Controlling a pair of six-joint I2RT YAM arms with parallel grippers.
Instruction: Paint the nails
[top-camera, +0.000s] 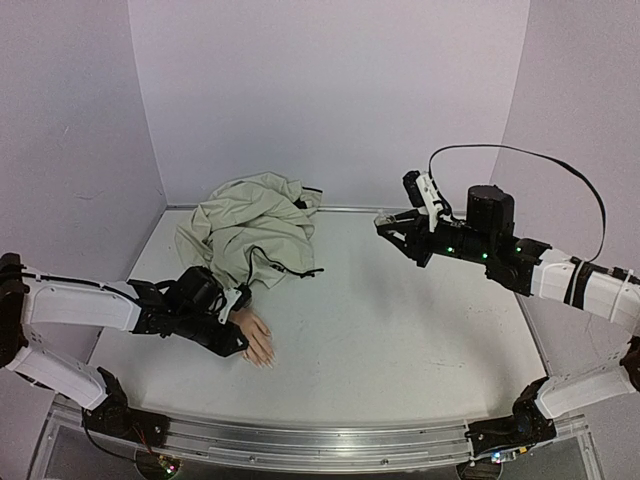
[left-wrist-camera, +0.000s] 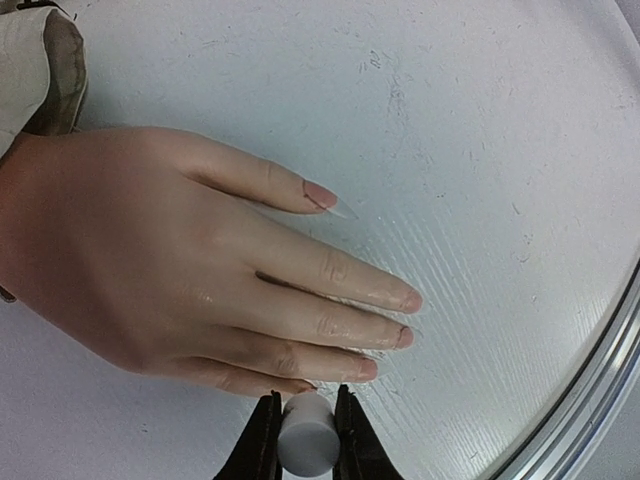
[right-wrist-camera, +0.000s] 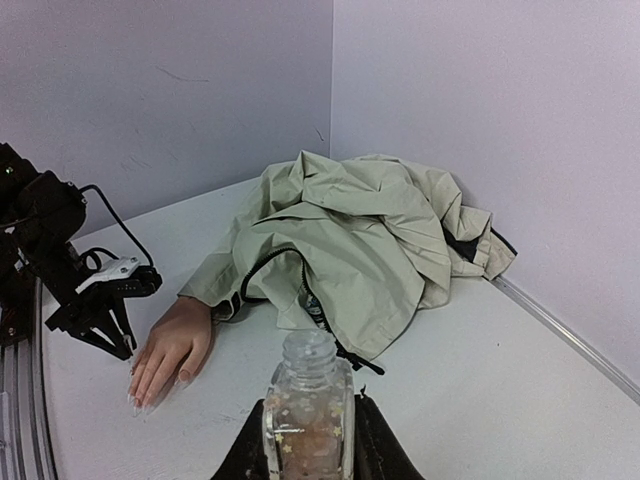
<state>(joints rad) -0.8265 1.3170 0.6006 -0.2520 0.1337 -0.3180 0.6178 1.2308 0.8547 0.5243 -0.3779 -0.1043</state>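
Left wrist: left fingers (left-wrist-camera: 307, 405) pinching white cap (left-wrist-camera: 308, 445) near nails (left-wrist-camera: 408, 300), right fingers (right-wrist-camera: 310, 425) clamping opened bottle (right-wrist-camera: 308, 385); coating progress indiscernible.

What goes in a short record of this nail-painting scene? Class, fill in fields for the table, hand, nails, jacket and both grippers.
table: white, walls on three sides
mannequin hand: flat, palm down, wrist in the sleeve
nails: long and pale; whether painted is unclear
jacket: beige, crumpled at the back left
left gripper: shut on a white cylinder, at the hand's little-finger side
right gripper: shut on an uncapped glass bottle, well away from the hand
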